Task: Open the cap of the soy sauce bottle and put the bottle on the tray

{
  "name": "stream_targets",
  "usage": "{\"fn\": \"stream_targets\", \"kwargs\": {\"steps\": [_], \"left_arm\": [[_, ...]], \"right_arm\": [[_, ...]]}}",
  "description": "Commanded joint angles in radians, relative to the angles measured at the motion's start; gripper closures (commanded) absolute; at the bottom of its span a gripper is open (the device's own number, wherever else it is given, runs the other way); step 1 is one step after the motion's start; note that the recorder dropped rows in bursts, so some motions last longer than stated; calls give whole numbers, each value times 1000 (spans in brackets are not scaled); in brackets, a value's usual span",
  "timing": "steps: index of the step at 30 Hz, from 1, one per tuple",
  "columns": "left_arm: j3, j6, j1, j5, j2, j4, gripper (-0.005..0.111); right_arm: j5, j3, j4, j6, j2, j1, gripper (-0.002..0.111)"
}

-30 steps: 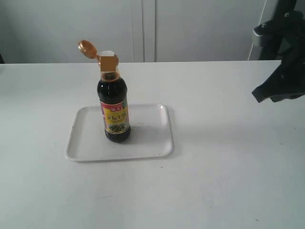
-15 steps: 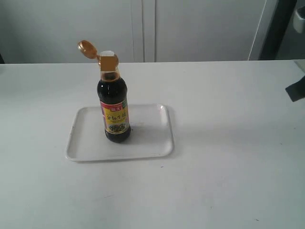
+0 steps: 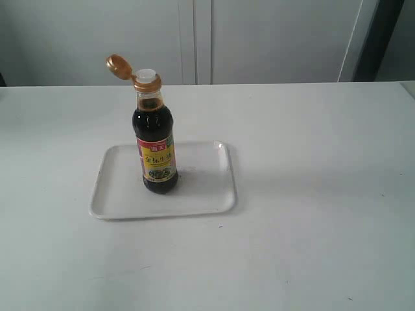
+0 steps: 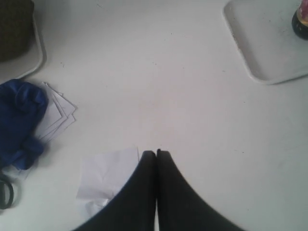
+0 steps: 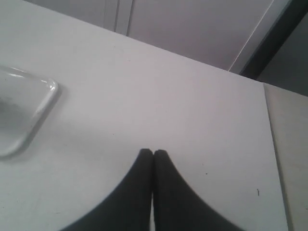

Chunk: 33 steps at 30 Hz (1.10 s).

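One small clear soy sauce bottle (image 3: pixel 155 139) of dark brown liquid, with yellow-and-red label, stood upright on flat white rectangular plastic tray (image 3: pixel 201 194) with rounded corners and low rim, left of the tray's middle in the exterior view. Small round golden-brown flip cap (image 3: pixel 118 65) swung open and tilted back to the left of the neck, hinged to a collar of the same colour; white spout (image 3: pixel 146 76) exposed at the top. Tray rested flat on plain white table (image 3: pixel 311 194), pale wall panels behind. Neither arm seen in the exterior view. Left gripper (image 4: pixel 156 153) shown in the left wrist view with its two black fingers (image 4: pixel 144 166) pressed together, tips touching, nothing between them, poised above bare table. One corner of the tray (image 4: pixel 269 53) and the base of the bottle (image 4: pixel 301 19) visible at the edge of that view, well apart from the gripper. Crumpled white paper sheets (image 4: pixel 103 175) just beside the gripper, blue cloth (image 4: pixel 19 120) near them, further white sheets between the two. Right gripper (image 5: pixel 153 153) shown in the right wrist view likewise closed, black fingers (image 5: pixel 142 166) meeting at the tips and gripping nothing, above bare table. Two rounded corners of the tray (image 5: pixel 41 106) visible in that view, apart from the gripper.
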<state>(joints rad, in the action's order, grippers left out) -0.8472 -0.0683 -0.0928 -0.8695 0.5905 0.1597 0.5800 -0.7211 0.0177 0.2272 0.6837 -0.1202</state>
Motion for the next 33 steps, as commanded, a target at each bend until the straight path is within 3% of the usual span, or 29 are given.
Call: {"fn": "stream_targets", "kwargs": {"steps": [1, 10, 24, 33], "left_arm": [[93, 9, 2, 13, -72, -46, 107], [224, -15, 2, 110, -255, -99, 107], [439, -25, 2, 402, -525, -173, 107], [467, -25, 2, 486, -590, -193, 107]], "right_arm": [[-36, 52, 44, -4, -51, 2, 108], [-141, 170, 84, 4, -186, 2, 108], [-353, 359, 133, 4, -415, 2, 108], [-404, 398, 135, 27, -473, 2, 108]]}}
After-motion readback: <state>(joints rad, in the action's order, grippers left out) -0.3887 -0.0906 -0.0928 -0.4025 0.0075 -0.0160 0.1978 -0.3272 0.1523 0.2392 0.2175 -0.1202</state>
